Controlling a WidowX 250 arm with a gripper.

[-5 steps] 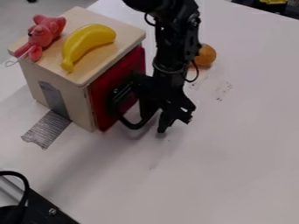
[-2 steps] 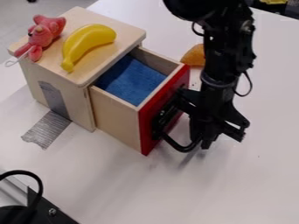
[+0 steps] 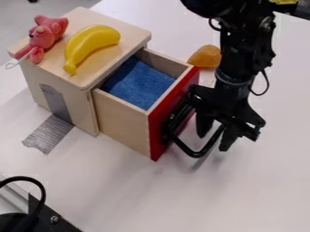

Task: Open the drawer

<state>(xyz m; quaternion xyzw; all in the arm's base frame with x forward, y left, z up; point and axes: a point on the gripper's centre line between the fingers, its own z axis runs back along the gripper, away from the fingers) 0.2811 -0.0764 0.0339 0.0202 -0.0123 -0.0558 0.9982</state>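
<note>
Red paint is facing the black gripper from the front of the wooden drawer, which is jutting well out of the cabinet and showing its blue lining. The gripper is hanging just off that front, on the side away from the cabinet, its two fingers standing apart with the outer bar of the black handle running between them. The bar's long axis is crossing the gap roughly in line with the red front, so the drawer is lying toward the picture's left from the gripper, and the way out is pointing toward the lower right. That relation is what the coming move is turning on: a further pull would be following the drawer's slide away from the cabinet, while backing off would be needing the fingers to slip past the bar without dragging it. The task is looking all but done, and a sideways or inward nudge could be pushing the drawer partly shut. On the cabinet's top a yellow banana and a pink plush toy are resting, and grey tape is reaching from its side onto the table.
</note>
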